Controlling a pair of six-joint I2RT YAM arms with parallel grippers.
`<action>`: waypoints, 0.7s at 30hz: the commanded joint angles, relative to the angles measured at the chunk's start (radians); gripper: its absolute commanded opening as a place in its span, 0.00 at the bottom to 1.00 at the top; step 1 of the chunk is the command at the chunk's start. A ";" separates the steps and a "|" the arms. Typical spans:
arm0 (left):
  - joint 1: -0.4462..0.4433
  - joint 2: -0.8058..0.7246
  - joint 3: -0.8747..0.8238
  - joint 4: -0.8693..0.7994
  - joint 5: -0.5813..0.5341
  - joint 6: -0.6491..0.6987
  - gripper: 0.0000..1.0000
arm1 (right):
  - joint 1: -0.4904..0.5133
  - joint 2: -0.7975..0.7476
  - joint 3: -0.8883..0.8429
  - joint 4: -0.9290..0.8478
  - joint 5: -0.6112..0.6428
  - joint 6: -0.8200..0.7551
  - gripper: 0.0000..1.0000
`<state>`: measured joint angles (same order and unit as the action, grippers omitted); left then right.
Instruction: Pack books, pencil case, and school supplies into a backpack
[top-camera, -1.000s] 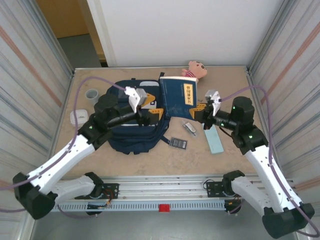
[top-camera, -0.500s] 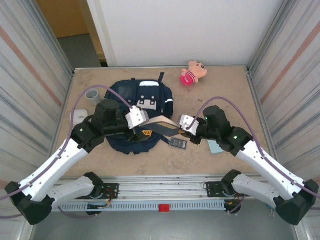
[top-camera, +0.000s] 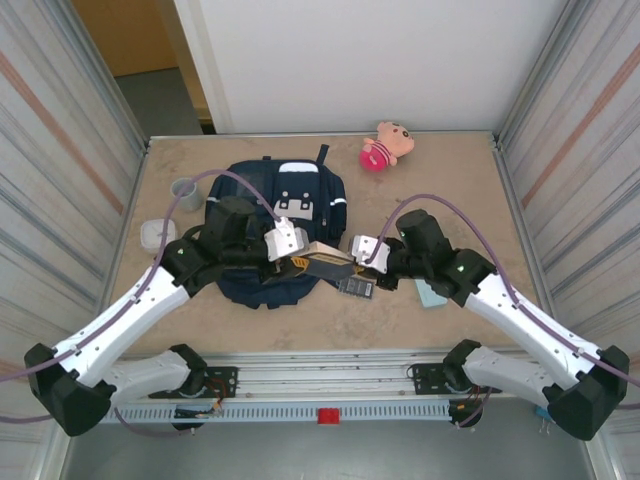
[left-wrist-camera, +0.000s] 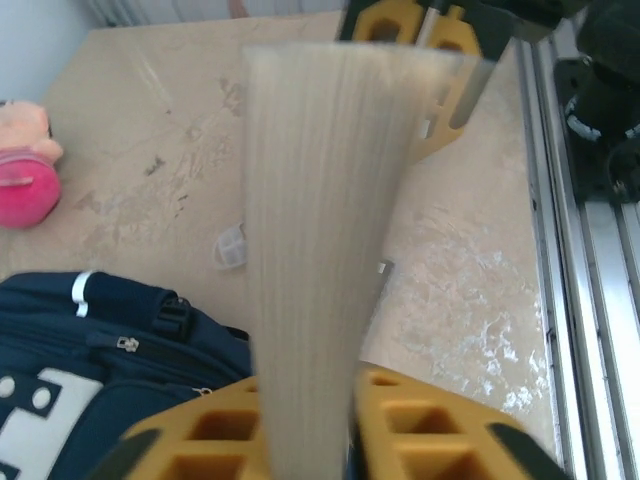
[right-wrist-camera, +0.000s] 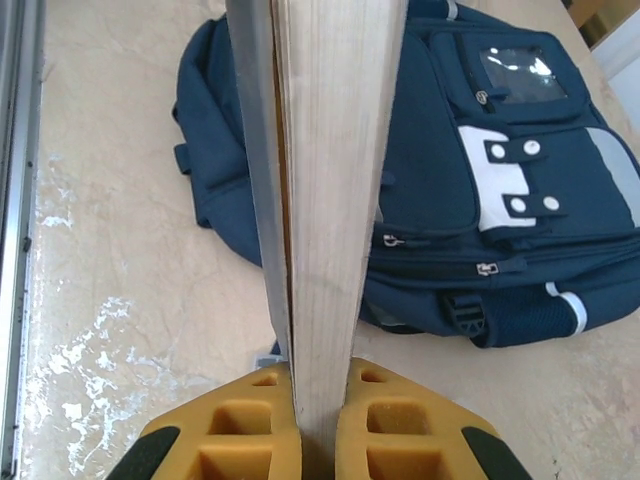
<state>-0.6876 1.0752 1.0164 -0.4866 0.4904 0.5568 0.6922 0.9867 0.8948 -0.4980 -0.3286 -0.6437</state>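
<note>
The book (top-camera: 326, 258), dark navy with pale page edges, hangs well above the table at the backpack's near right corner, held edge-up between both grippers. My left gripper (top-camera: 297, 262) is shut on its left end; the pages (left-wrist-camera: 318, 200) run up between the yellow fingers (left-wrist-camera: 440, 420). At the opposite end my right gripper (top-camera: 360, 258) is shut on the book (right-wrist-camera: 335, 150). The navy backpack (top-camera: 275, 215) lies flat with white patches up (right-wrist-camera: 480, 170). The dark calculator (top-camera: 356, 287) lies under the book. The clear-grey oblong item (left-wrist-camera: 232, 245) rests on the table. A teal pencil case (top-camera: 431, 293) peeks from under my right arm.
A pink plush toy (top-camera: 386, 146) lies at the back of the table. A grey cup (top-camera: 185, 189) and a small white object (top-camera: 152, 234) sit left of the backpack. Metal walls close both sides and a rail (left-wrist-camera: 590, 250) runs along the near edge.
The right gripper has carried the book from beside the backpack's far right down to its near corner. The left gripper came down over the backpack and closed on the book's other end.
</note>
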 joint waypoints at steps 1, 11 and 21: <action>0.027 -0.008 -0.021 0.062 0.099 -0.014 0.09 | -0.034 -0.041 0.033 0.079 -0.086 0.037 0.11; 0.232 -0.099 -0.152 0.456 0.435 -0.422 0.00 | -0.493 -0.175 -0.192 0.401 -0.679 0.588 0.67; 0.271 -0.056 -0.208 0.862 0.550 -0.773 0.00 | -0.469 -0.072 -0.235 0.748 -0.849 0.886 0.78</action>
<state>-0.4198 1.0096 0.8120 0.1757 0.9543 -0.0746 0.2005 0.8917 0.6384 0.0883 -1.0916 0.1097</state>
